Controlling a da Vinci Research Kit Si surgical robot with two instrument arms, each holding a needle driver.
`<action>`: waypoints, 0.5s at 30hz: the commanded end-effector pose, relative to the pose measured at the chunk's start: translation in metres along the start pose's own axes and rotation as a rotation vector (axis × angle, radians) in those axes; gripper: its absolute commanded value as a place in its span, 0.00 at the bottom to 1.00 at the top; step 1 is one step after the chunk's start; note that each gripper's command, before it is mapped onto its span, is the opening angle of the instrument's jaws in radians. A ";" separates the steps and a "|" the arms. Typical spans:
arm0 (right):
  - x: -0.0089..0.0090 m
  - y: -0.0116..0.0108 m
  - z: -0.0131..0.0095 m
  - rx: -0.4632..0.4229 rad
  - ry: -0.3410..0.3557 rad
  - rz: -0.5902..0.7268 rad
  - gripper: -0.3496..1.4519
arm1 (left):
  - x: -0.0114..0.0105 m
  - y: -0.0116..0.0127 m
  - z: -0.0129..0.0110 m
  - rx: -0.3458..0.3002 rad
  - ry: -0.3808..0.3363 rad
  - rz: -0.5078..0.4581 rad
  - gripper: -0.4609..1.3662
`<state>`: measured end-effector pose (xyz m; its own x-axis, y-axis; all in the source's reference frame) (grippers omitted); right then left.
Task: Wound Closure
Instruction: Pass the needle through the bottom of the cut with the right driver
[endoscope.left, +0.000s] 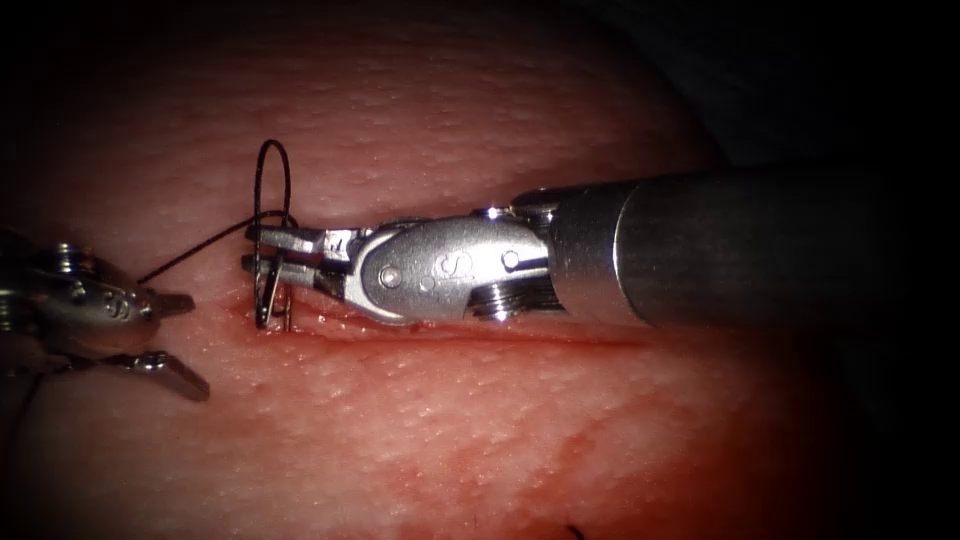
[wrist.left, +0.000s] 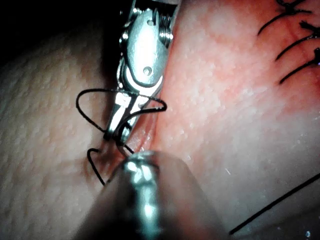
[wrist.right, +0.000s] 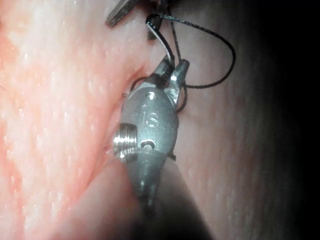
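My right tool (endoscope.left: 262, 250) reaches in from the right along the cut (endoscope.left: 520, 338), and its jaws stand slightly apart around the needle (endoscope.left: 262, 298) at the cut's left end. The needle stands nearly upright, its lower part in the tissue (endoscope.left: 450, 430). Its thread (endoscope.left: 272, 175) loops above the jaws and runs off left. In the right wrist view the needle (wrist.right: 161, 42) passes between the parted jaws (wrist.right: 172, 67). My left tool (endoscope.left: 178, 340) waits left of the cut, open and holding nothing. The left wrist view shows the right tool's jaws (wrist.left: 117, 131) and thread (wrist.left: 90, 112).
Red fluid (endoscope.left: 330, 325) lines the cut. Finished stitches (wrist.left: 295, 40) lie further along the tissue, and a loose strand of thread (wrist.left: 270, 210) crosses beside them. The right tool's thick shaft (endoscope.left: 720, 245) lies just above the cut's right part.
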<state>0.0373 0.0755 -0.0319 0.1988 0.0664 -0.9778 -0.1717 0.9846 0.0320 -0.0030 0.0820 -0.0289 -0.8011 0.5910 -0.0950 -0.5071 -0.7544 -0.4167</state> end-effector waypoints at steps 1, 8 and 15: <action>0.0000 0.0000 -0.0001 -0.006 -0.002 0.010 0.00 | -0.0001 0.0001 0.0000 -0.002 0.001 0.004 0.48; 0.0000 0.0004 -0.0005 -0.039 -0.017 0.081 0.00 | 0.0004 0.0016 0.0001 0.025 0.017 0.011 0.24; -0.0001 0.0012 -0.0007 -0.063 -0.018 0.198 0.00 | 0.0011 0.0048 0.0003 0.036 0.015 0.035 0.12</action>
<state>0.0363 0.0767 -0.0320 0.1712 0.2644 -0.9491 -0.2694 0.9392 0.2130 -0.0066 0.0787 -0.0309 -0.8122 0.5703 -0.1228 -0.4938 -0.7842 -0.3756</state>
